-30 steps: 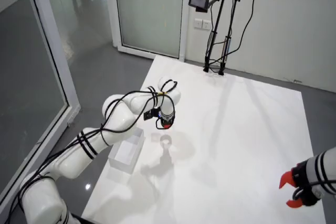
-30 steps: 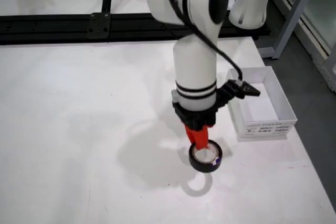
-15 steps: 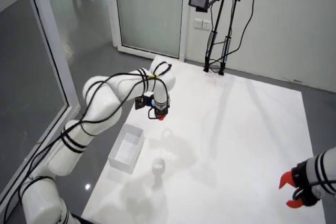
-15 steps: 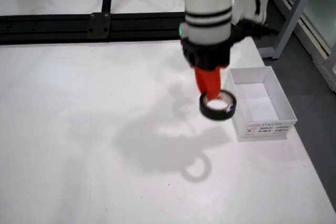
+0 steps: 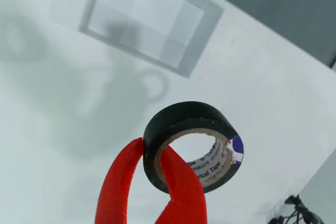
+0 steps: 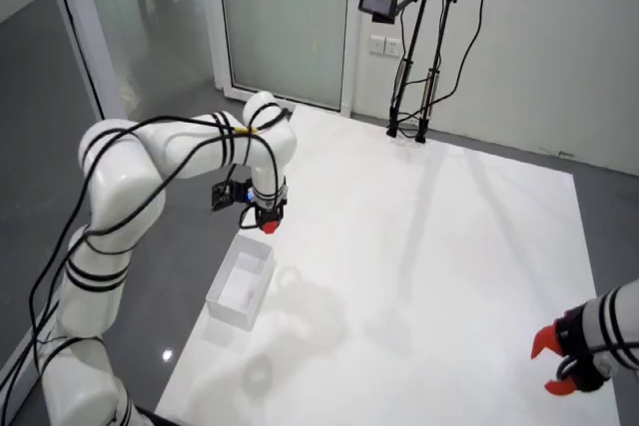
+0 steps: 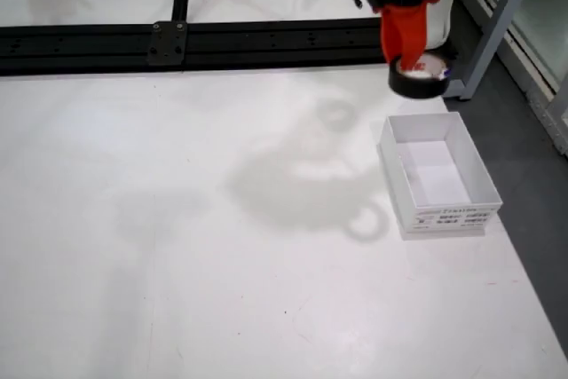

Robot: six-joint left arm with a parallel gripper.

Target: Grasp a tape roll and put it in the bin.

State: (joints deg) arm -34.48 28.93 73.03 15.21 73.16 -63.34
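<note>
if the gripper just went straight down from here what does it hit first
Probably the white bin, or the table right beside it. The gripper, shut on the tape roll, hangs high near the bin's far edge in the front view; depth is unclear.

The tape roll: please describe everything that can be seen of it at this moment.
The tape roll is black, looks like glossy electrical tape, and is wound on a pale core with printed text and a blue mark. It is lifted clear of the white table. The red fingers of the end effector pinch its wall, one inside the hole and one outside. In the side view the roll hangs above and just beyond the white bin, not in it.
</note>
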